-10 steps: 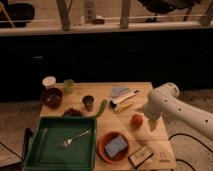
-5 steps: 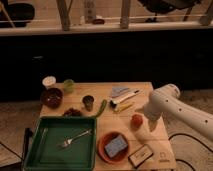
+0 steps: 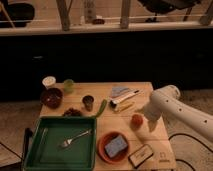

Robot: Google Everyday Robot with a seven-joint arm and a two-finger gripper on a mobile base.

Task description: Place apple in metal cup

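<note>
The apple (image 3: 136, 120) sits on the right half of the wooden table (image 3: 100, 90), and the gripper (image 3: 144, 119) at the tip of the white arm (image 3: 172, 107) is right against its right side, low over the tabletop. That suits picking the fruit up from the side, and the tool is apart, not clamped on the apple. The metal cup (image 3: 88, 102) stands upright and well apart to the left, beyond a green stalk-like item (image 3: 101, 108) and next to the grape cluster (image 3: 73, 112), so its open mouth is free to take a drop from above. The carry would be leftward across the table's middle, clear of the green tray (image 3: 31, 150) in front.
</note>
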